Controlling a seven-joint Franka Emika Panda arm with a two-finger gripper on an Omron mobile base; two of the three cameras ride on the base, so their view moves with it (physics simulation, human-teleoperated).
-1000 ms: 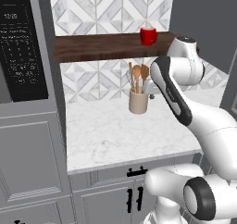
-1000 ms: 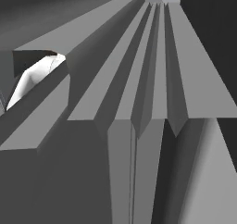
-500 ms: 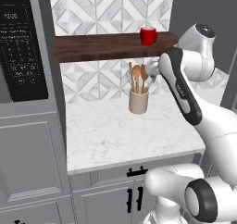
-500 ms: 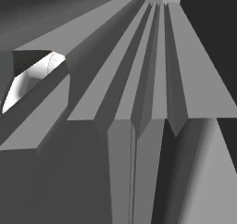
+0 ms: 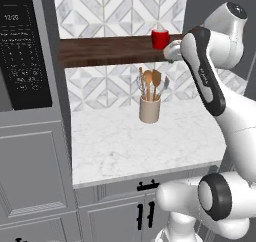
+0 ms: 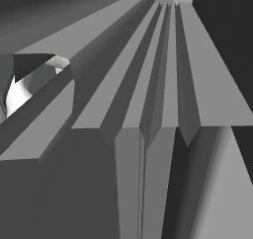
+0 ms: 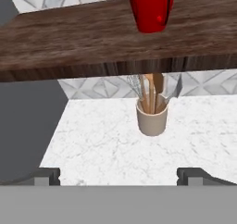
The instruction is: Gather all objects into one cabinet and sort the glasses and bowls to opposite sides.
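At the far left of the left base view, a black microwave [image 5: 22, 51] is set into tall grey cabinetry [image 5: 35, 171]. To its right, a dark wooden floating shelf [image 5: 107, 50] is mounted across a backsplash of grey and white geometric tiles [image 5: 115, 6]. Below the shelf, a white marble counter [image 5: 140, 146] is seen, with a beige utensil crock [image 5: 150, 109] placed near the wall and filled with wooden spoons and a whisk. Further right, a glossy red cup [image 5: 160, 38] is stood upright on the right end of the shelf. Just beside the cup, the white arm [image 5: 210, 76] is raised to shelf height. In the hand view, the cup is seen at the top centre, on the shelf and just ahead of the gripper [image 7: 118, 174]. The two dark fingertips [image 7: 46, 174] are spread wide apart, released, with nothing held between them.
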